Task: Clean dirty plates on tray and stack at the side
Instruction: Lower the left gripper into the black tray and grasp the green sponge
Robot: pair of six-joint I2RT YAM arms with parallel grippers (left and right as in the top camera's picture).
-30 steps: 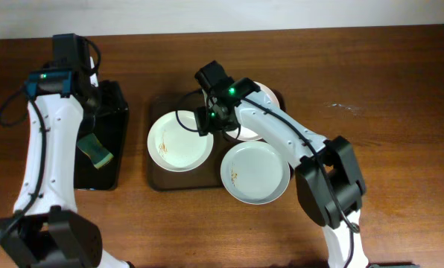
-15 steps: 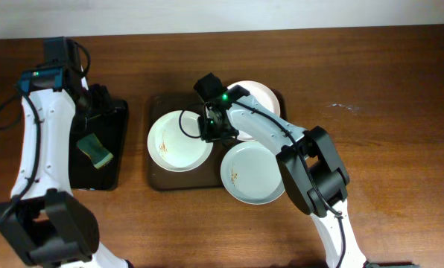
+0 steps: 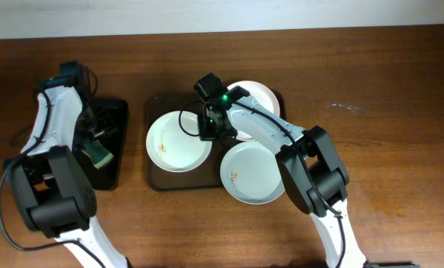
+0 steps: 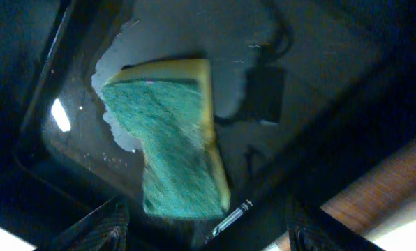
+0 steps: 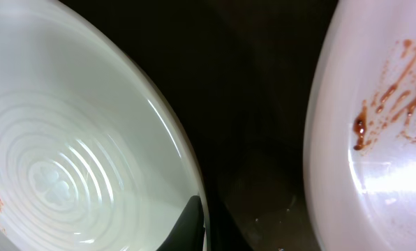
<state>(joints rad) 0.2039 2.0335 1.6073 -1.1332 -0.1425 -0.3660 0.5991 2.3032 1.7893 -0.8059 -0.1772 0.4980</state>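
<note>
The tray (image 3: 156, 181) lies mid-surface (image 3: 401, 156), its long axis running 9 to 3 o'clock. On it are three round dirty plates with brown specks: one at 9 o'clock (image 3: 179, 141), one at 1 (image 3: 262, 94), and one at 5 (image 3: 255, 173) overhanging the rim. The right fingers (image 5: 190, 223) are at the 9 o'clock plate's rim; they are shut. The left fingers (image 4: 107, 226) are spread wide over a green sponge (image 4: 173, 139) in the black tray (image 4: 320, 90).

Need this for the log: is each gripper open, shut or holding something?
Left gripper: open, empty, over the green-and-yellow rectangular sponge.
Right gripper: at the rim of the round white plate; shut.
</note>
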